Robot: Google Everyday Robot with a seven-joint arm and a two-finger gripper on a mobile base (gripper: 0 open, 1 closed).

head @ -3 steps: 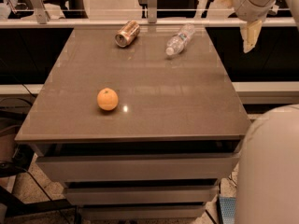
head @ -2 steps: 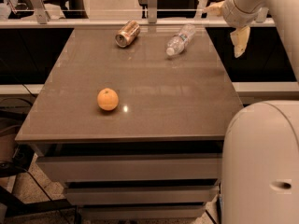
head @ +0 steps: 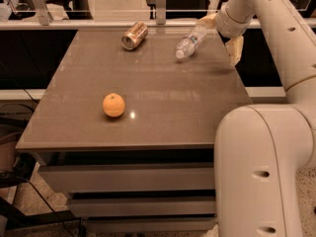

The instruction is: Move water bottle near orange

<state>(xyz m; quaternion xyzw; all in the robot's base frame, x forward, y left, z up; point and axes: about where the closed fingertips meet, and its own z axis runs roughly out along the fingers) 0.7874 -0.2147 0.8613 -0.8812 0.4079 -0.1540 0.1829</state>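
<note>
The clear water bottle [head: 190, 41] lies on its side at the back right of the brown table [head: 163, 112], white cap pointing front-left. The orange [head: 113, 105] sits at the table's front left, far from the bottle. My gripper [head: 220, 36] is open at the table's back right edge, just right of the bottle's base. One cream finger [head: 205, 21] is close by the bottle's far end and the other [head: 235, 51] hangs past the table's right edge. It holds nothing.
A copper-coloured can [head: 135, 35] lies on its side at the back, left of the bottle. A rail [head: 98, 22] runs behind the table. My white arm and base [head: 261, 172] fill the right side. Drawers [head: 128, 181] sit below the tabletop.
The gripper has moved left from beyond the table's right edge to beside the bottle's base. The bottle, can and orange have not moved.
</note>
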